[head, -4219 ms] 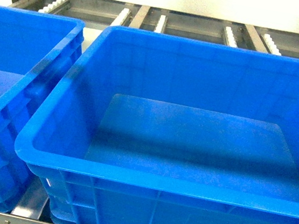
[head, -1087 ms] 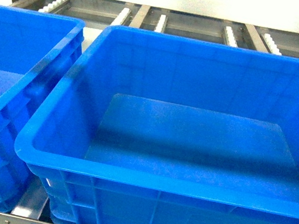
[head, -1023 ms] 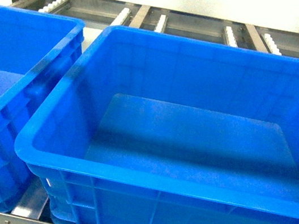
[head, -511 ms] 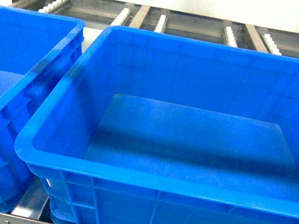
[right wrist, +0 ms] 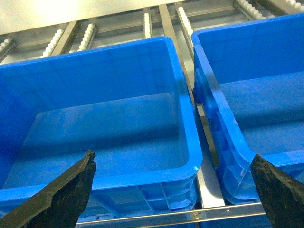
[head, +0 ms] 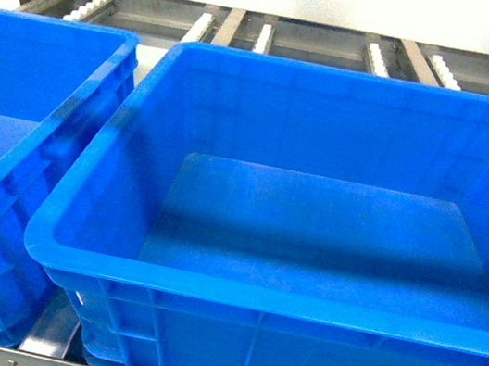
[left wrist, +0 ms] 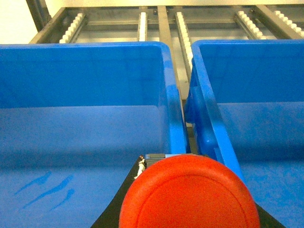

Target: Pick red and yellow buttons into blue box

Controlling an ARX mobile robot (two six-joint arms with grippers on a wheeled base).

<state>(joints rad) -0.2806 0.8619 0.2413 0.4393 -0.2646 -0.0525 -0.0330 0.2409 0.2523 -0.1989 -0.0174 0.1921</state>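
In the left wrist view, the red button's (left wrist: 190, 202) round cap fills the bottom centre, with a bit of its black body showing behind. My left gripper (left wrist: 190, 167) is shut on it, its dark fingers (left wrist: 124, 199) flanking the cap. It hangs over the seam between two blue crates. The blue box (head: 253, 297) fills the head view, its floor bare; neither gripper shows there. My right gripper (right wrist: 173, 157) is open with nothing between its fingers, low in front of a crate's near rim (right wrist: 142, 178). The yellow button is out of view.
A second blue crate (head: 36, 139) stands just to the left of the box. Both rest on a metal roller rack (head: 260, 35) with a steel front rail (right wrist: 209, 213). A narrow gap (left wrist: 183, 90) separates the crates. A white wall lies behind.
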